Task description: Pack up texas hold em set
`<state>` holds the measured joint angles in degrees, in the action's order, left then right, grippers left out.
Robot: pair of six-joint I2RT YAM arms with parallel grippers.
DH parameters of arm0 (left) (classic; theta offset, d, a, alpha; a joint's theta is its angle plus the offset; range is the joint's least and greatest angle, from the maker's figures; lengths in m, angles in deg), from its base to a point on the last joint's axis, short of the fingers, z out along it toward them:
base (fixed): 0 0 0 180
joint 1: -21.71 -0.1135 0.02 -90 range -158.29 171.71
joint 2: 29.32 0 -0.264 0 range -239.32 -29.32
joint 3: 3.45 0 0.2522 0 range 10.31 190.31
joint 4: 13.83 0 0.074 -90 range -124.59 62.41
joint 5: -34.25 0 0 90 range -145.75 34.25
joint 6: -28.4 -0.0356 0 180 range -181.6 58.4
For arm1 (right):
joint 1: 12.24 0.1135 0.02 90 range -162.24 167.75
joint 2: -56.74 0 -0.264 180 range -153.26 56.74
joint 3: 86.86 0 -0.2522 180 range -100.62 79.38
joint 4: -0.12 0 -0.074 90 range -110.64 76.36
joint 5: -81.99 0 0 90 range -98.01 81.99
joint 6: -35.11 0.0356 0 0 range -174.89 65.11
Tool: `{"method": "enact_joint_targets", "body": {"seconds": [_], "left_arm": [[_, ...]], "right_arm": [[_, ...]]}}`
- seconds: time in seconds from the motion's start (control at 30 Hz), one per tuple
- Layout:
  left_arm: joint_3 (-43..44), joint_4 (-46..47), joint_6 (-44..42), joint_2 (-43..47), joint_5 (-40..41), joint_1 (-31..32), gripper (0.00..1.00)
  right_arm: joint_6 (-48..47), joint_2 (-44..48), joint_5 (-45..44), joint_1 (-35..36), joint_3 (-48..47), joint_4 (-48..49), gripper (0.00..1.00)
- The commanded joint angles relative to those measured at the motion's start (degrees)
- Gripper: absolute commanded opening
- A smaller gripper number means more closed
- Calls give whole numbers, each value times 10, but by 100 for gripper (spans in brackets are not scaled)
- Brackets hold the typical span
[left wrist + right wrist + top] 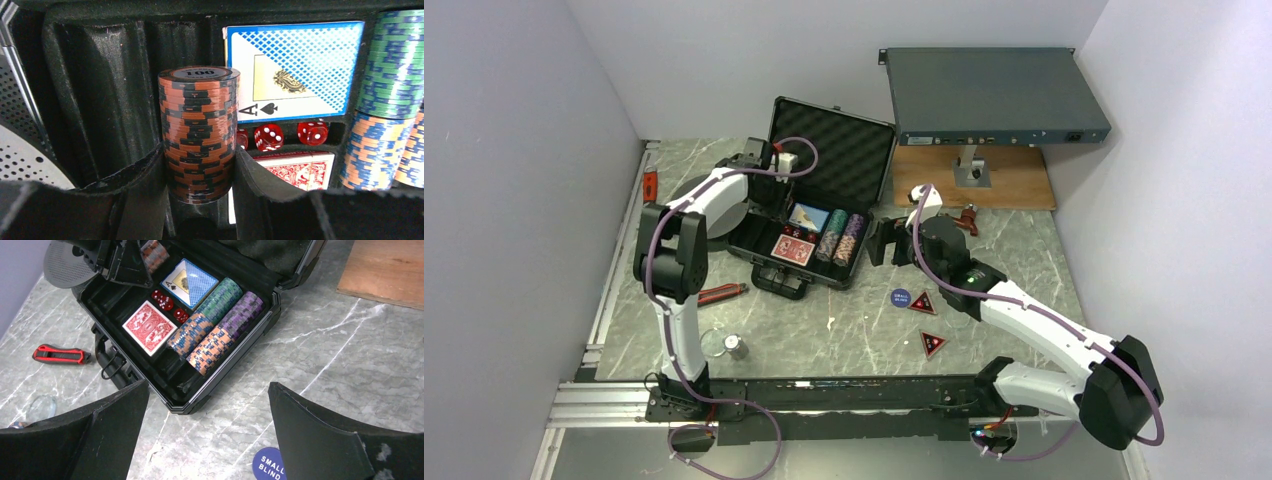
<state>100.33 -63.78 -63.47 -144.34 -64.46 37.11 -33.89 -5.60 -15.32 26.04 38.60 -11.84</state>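
Left wrist view: the empty troughs (107,95) of the briefcase (125,15) lie just left of and behind the red-black chip stack (197,115), which the left gripper (197,167) clamps by its sides. Stack and troughs run parallel lengthwise. Rightward, the right gripper (208,390) hangs open over the table (320,355), nearer the blue button (267,465).

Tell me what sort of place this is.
Probably a robotics lab test cell: plain white walls box in a marble-patterned tabletop, the left arm and right arm are bolted to a metal rail, and a grey rack-mount box sits behind.
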Motion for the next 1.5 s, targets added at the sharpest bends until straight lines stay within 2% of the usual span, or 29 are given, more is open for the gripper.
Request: {"method": "enact_joint_targets", "body": {"seconds": [0.0, 0.47, 0.53, 0.67, 0.77, 1.1, 1.27, 1.47], "left_arm": [[36, 33, 6, -1, 9, -3, 1], [54, 42, 15, -24, -1, -5, 11], [60, 37, 15, -28, 4, -5, 16], [46, 47, 15, -23, 22, -5, 36], [37, 55, 39, -15, 35, -5, 44], [31, 47, 48, 12, 60, -5, 54], [27, 45, 49, 22, 53, -5, 63], [20, 50, 61, 70, 44, -5, 65]], "right_arm": [[-1, -2, 10, -1, -1, 24, 93], [0, -12, 26, -1, -3, 26, 93], [-1, -12, 26, -1, -4, 25, 93], [-2, -12, 24, -1, -5, 23, 93], [-2, -12, 24, -1, -4, 23, 93], [-3, -14, 21, -2, -4, 22, 93], [-3, -16, 22, -1, -4, 23, 93], [-5, -19, 20, -1, -4, 23, 93]]}}
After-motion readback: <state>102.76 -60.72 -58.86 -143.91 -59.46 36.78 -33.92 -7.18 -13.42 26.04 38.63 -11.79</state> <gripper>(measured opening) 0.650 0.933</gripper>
